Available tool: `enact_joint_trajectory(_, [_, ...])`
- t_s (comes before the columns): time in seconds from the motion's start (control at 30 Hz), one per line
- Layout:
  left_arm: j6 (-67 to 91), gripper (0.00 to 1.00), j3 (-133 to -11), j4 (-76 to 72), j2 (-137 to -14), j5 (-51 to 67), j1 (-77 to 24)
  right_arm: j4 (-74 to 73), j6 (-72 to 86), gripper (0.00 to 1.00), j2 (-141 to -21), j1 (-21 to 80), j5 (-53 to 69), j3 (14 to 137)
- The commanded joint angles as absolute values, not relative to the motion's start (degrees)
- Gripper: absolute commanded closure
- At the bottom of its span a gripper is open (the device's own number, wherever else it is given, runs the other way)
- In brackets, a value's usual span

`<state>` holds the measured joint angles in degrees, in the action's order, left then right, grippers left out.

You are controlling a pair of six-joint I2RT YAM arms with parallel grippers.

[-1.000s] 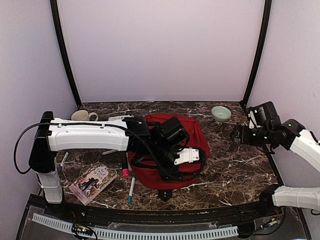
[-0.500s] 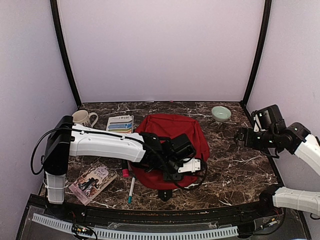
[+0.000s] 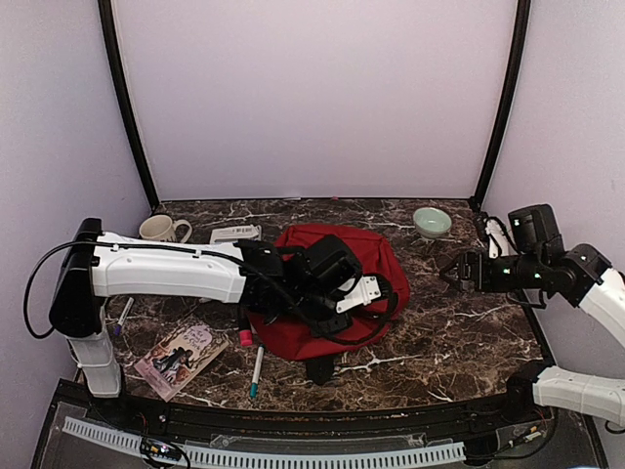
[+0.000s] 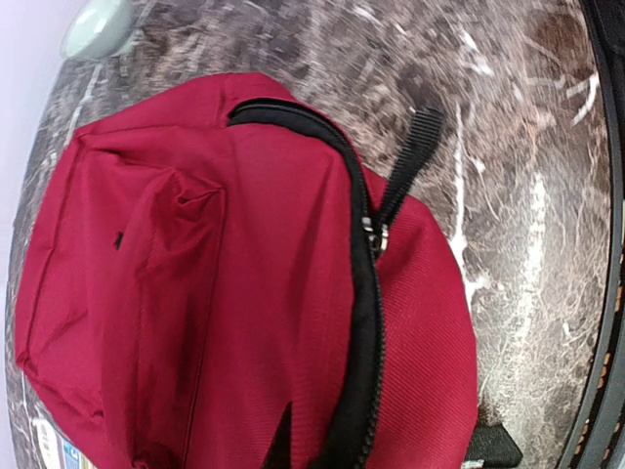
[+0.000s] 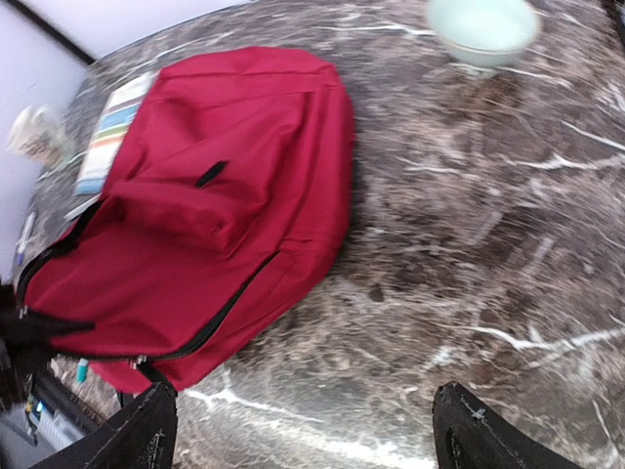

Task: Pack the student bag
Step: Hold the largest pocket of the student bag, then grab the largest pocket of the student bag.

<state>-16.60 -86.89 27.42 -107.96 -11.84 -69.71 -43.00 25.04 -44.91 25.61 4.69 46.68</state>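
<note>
The student bag is a red backpack lying flat mid-table. Its black zipper runs along the near-left edge, and a black strap sticks out near the front. My left gripper reaches over the bag's left part, mostly hidden under its own arm. It is shut, and the zipper edge with puckered red fabric runs right into its jaws in the left wrist view. My right gripper hovers open over bare marble right of the bag, holding nothing. It shows in the top view as well.
A pale green bowl stands at the back right. A striped booklet and a mug sit at the back left. A paperback, a pink marker and a pen lie front left.
My left gripper has gone from open to shut at the bag's zipper edge, and its arm shifted back. The bag's near edge has drawn in slightly. The right arm drifted a little.
</note>
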Motion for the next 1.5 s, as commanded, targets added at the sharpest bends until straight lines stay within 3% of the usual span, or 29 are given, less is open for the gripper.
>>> enact_joint_trajectory(0.0, [-11.5,1.00,-83.5,24.2,-101.9,-12.1,-68.7,-37.0,17.2,0.08,-43.3,27.8,17.8,46.2])
enact_joint_trajectory(0.2, [-10.0,1.00,-80.4,22.5,-99.4,-12.2,-67.7,-32.1,11.9,0.06,-43.5,33.7,22.9,46.4])
enact_joint_trajectory(0.4, [-8.5,1.00,-78.2,21.9,-97.0,-12.8,-67.0,-24.1,11.2,0.06,-46.8,39.7,18.6,46.5])
enact_joint_trajectory(0.6, [-7.6,1.00,-75.5,21.1,-94.9,-12.6,-66.6,-30.0,-9.0,0.06,-53.3,42.8,11.6,50.3])
enact_joint_trajectory(0.83, [-7.0,1.00,-75.6,21.0,-95.0,-12.9,-66.5,-34.5,-20.1,0.07,-52.7,42.9,17.3,48.3])
enact_joint_trajectory(1.03, [-5.3,1.00,-76.3,20.1,-94.7,-10.5,-66.5,-27.2,-16.5,0.22,-53.2,44.7,23.1,44.7])
enact_joint_trajectory(1.47, [-1.0,1.00,-79.8,21.9,-95.8,-1.4,-65.6,-14.2,-16.1,0.38,-60.0,52.6,11.7,38.9])
